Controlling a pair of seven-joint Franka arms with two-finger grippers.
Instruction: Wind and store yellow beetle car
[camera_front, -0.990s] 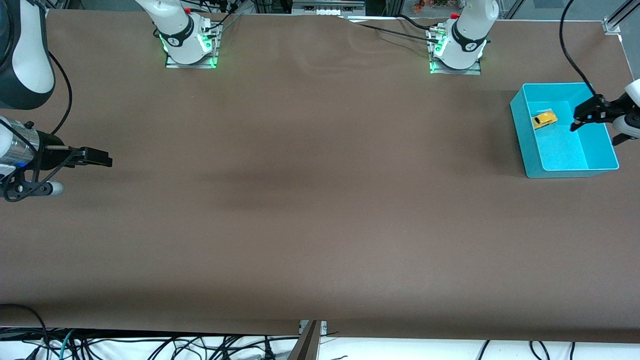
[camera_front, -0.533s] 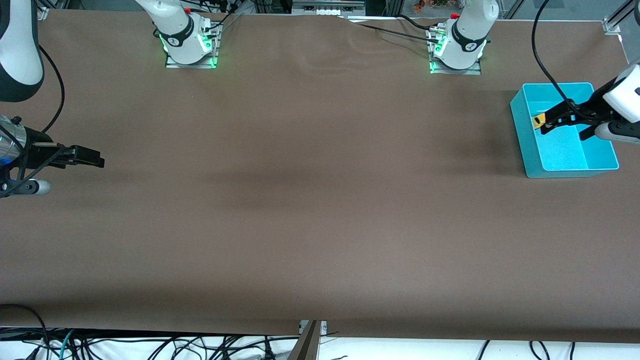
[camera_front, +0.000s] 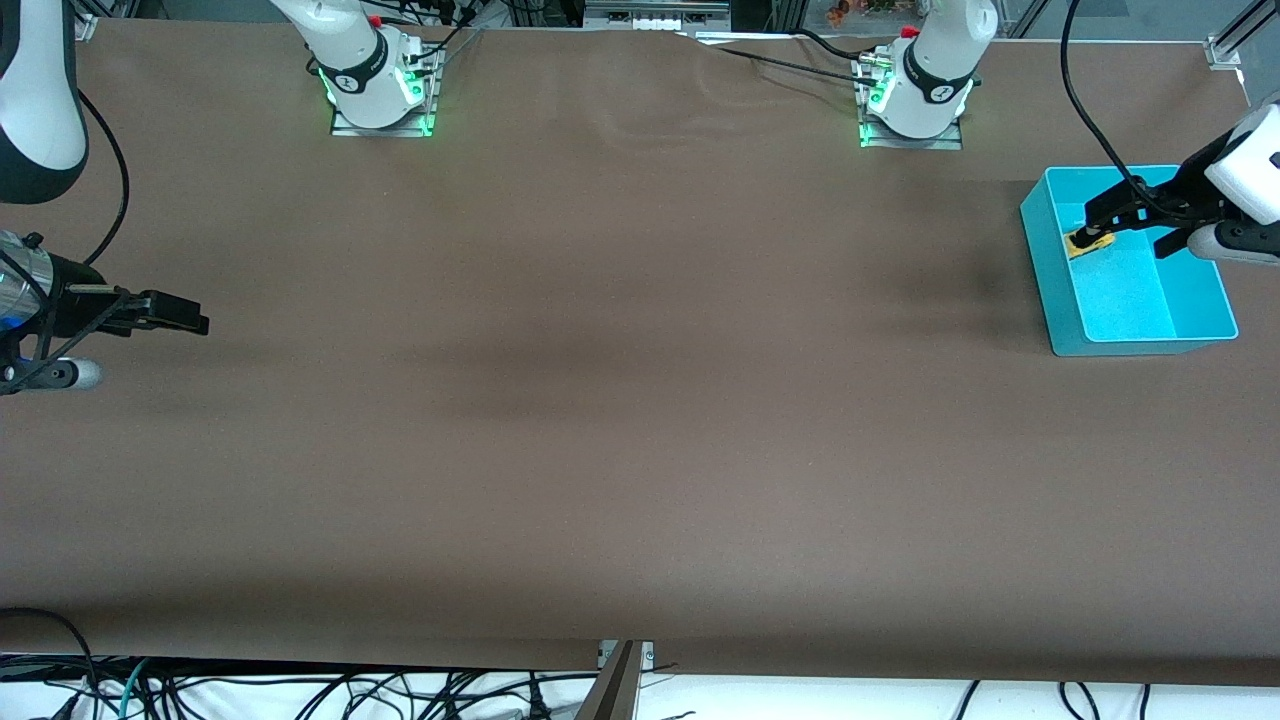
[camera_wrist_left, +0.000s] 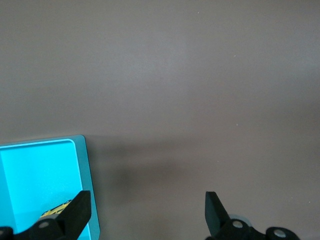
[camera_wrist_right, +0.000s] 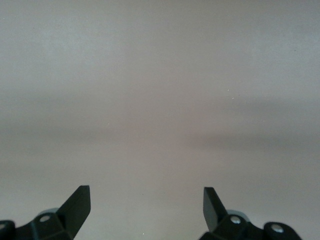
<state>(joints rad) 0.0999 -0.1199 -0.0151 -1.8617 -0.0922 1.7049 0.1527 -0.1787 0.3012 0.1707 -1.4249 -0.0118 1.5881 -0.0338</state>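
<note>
Keeping my left gripper (camera_front: 1092, 222) open over the yellow car (camera_front: 1088, 243) inside the blue bin (camera_front: 1140, 340); my right gripper (camera_front: 180, 316) waits open.

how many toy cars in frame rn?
1. The yellow beetle car lies in the teal bin at the left arm's end of the table, partly covered by the open left gripper. None hidden that I can tell.

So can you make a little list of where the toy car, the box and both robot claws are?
car: yellow beetle car lies in the blue box
box: blue box sits on the table at the left arm's end
left claw: left claw is open, over the car in the box
right claw: right claw is open, waiting over the table's right-arm end
</note>
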